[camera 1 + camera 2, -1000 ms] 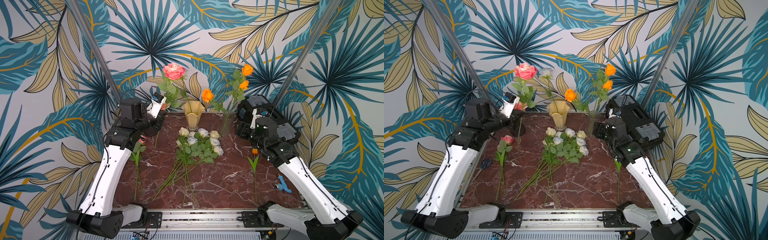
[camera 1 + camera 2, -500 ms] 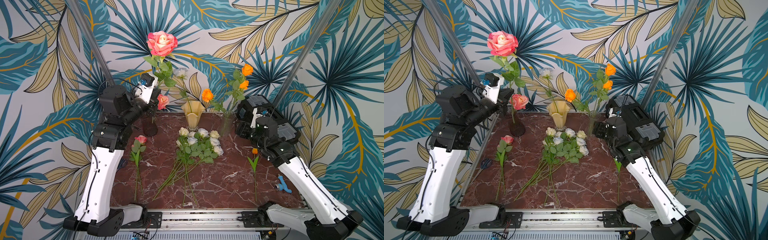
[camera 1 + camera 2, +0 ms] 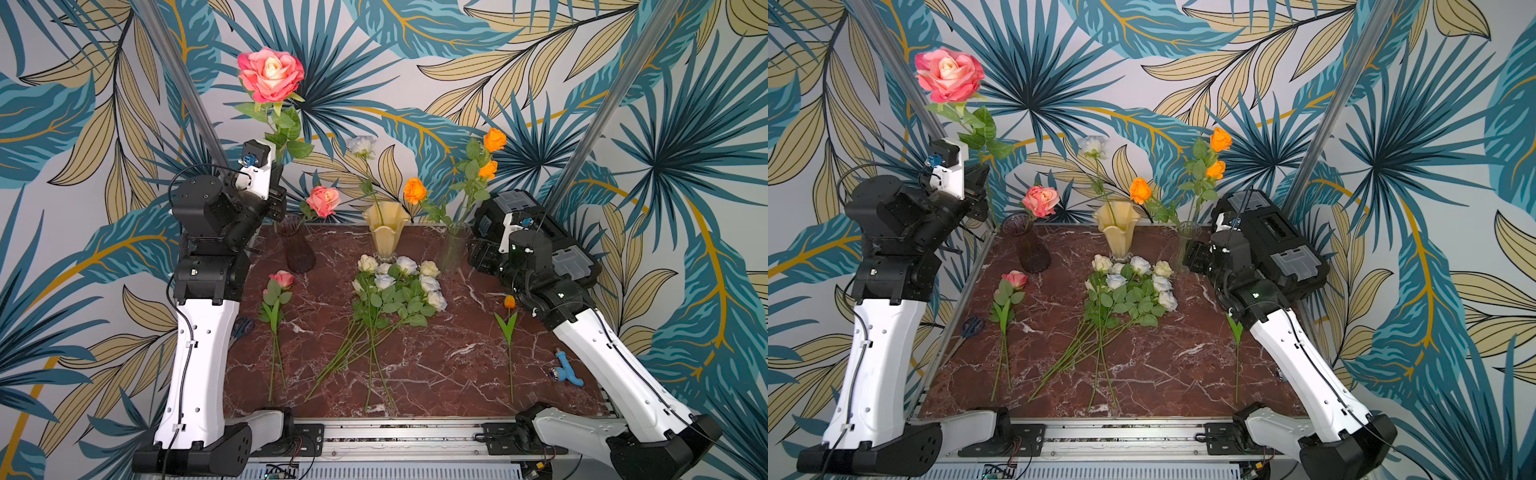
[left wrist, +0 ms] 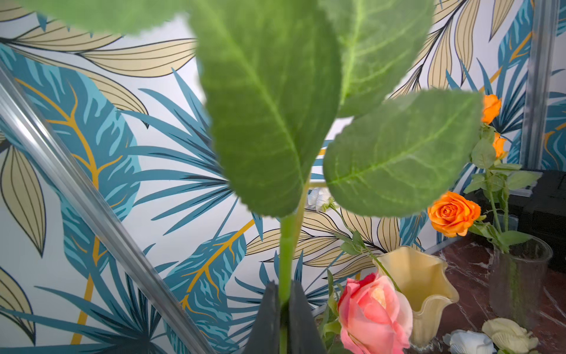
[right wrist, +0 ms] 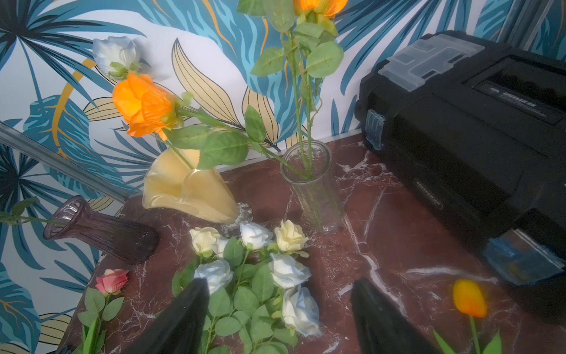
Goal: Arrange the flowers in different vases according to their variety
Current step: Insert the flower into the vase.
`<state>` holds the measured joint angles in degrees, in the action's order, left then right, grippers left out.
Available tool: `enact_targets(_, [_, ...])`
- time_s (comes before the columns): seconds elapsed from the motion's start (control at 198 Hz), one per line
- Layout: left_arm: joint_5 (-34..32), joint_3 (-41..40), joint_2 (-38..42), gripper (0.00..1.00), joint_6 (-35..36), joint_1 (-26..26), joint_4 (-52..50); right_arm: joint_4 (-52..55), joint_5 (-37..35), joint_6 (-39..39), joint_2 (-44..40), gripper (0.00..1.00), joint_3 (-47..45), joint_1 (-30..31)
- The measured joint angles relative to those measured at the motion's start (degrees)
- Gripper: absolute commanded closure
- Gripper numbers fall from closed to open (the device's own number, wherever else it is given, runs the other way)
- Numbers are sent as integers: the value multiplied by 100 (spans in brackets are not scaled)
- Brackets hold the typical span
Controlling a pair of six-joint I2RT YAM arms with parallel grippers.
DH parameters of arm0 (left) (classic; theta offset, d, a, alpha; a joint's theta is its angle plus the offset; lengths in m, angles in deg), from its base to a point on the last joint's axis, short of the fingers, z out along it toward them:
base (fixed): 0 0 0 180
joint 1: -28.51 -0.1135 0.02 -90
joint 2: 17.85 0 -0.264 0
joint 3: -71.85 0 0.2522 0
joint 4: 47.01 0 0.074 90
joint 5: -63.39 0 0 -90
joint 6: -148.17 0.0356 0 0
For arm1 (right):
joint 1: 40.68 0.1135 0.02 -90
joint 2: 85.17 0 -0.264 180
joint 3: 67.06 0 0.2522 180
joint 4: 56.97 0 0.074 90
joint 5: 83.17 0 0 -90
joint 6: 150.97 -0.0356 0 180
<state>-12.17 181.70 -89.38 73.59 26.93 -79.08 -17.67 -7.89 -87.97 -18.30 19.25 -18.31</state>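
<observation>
Table [image 3: 415, 374] across the lower middle of the frame, there to hold it all. Black toolbox [image 3: 552, 245] at the right, pushed into the back corner, likely to stay out of the way.

Left claw [image 4: 284, 306] at the upper left in both top views, squeezed tight on the green stem of the big pink rose [image 3: 271, 75]. Bloom way up near the top left, bottom of the stem hidden behind the claw. Held that high most likely to let the long stem drop into the purple vase [image 3: 296, 249], just below and to the right. Right claw [image 5: 281, 315] at the right, beside the clear vase [image 3: 454, 247], wide open with nothing in it, pointed at the white bunch [image 3: 395, 286]. Maybe waiting for a turn.

Three vases in a row at the back, one for each kind by the look of it. Purple vase left of middle, with one pink rose [image 3: 323, 200] leaning out. Yellow vase [image 3: 385, 232] in the middle, with one white rose [image 3: 360, 145]. Clear vase right of middle, with orange roses [image 3: 414, 190].

White bunch flat in the middle, right in front of the yellow vase, probably meant for it. Pink bud [image 3: 281, 278] flat at the left, in front of the purple vase. Orange tulip [image 3: 509, 301] flat at the right, near the clear vase. Laid out by colour, it seems, each close to the right vase.

Scissors [image 3: 243, 326] at the left edge, no use for this step.
</observation>
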Motion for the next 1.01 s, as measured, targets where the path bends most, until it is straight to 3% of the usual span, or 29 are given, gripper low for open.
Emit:
enact_targets(0.323, [234, -750, -785, 100, -708, -566, 1425, 13, -68, 9, -72, 22, 9, 0])
enact_targets(0.95, [424, -970, -1521, 100, -1104, -575, 2461, 269, -304, 46, -256, 22, 225, 0])
enact_targets(1.01, [417, -1130, -1515, 91, -1119, -575, 2507, 282, -304, 46, -240, 22, 247, 0])
